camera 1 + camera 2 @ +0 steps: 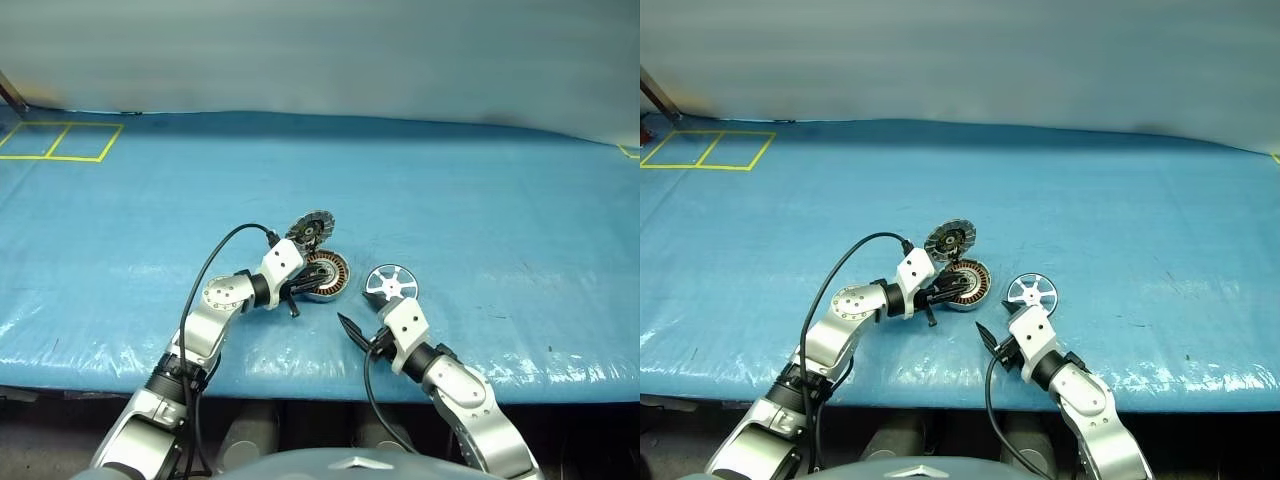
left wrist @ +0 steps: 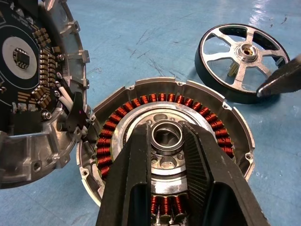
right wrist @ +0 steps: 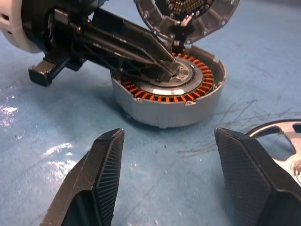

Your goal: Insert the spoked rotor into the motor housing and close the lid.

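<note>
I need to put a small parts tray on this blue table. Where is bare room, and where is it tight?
Bare blue table spreads beyond the open lid to the far edge, and right of the spoked rotor. It is crowded at the near middle: motor housing with the left hand on it, rotor beside, right hand close by.

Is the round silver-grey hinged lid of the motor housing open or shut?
Open. The lid is swung up off the silver housing, its circuit-board face showing and the copper windings exposed.
</note>
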Tool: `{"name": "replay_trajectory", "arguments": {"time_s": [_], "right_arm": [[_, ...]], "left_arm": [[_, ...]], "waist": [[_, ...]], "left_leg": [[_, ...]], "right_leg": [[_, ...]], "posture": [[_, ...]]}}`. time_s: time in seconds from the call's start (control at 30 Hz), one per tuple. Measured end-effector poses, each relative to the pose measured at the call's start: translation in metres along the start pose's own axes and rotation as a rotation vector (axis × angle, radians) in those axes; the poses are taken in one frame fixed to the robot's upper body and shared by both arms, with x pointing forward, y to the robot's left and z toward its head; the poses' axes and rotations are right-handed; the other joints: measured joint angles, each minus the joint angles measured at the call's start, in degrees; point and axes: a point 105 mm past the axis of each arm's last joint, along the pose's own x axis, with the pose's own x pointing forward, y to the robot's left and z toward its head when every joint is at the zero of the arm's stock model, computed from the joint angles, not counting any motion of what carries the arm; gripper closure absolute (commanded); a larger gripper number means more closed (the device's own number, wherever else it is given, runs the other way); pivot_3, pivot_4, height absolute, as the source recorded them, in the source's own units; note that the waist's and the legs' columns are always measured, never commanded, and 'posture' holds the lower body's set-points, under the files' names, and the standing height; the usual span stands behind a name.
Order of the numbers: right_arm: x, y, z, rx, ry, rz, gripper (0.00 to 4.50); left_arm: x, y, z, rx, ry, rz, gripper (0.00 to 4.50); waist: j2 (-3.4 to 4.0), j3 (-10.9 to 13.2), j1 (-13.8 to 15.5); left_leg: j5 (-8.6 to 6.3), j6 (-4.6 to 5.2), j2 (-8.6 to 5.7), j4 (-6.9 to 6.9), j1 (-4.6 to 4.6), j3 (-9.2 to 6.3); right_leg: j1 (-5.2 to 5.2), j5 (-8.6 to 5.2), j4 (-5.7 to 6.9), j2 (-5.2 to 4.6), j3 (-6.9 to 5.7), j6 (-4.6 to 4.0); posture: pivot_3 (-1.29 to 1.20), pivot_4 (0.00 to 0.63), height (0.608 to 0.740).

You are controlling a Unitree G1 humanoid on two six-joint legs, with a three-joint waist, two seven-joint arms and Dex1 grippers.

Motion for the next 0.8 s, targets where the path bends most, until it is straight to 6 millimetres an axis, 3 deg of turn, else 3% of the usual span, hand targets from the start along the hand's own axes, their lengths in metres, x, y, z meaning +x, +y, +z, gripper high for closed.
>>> {"name": "replay_trajectory", "arguments": {"time_s": [0.8], "right_arm": [[-0.005,0.007,-0.023,0.015,0.060,0.057,1.24]], "left_arm": [[-0.001,0.004,-0.002,-0.028,-0.008,0.036,3.86]], "waist": [[0.00,0.0,0.0]], "left_leg": [[0.00,0.00,0.00,0.00,0.07,0.01]], "right_leg": [[0.03,-0.01,0.00,-0.01,0.00,-0.01]], "posture": [[0.00,0.150,0.740]]}}
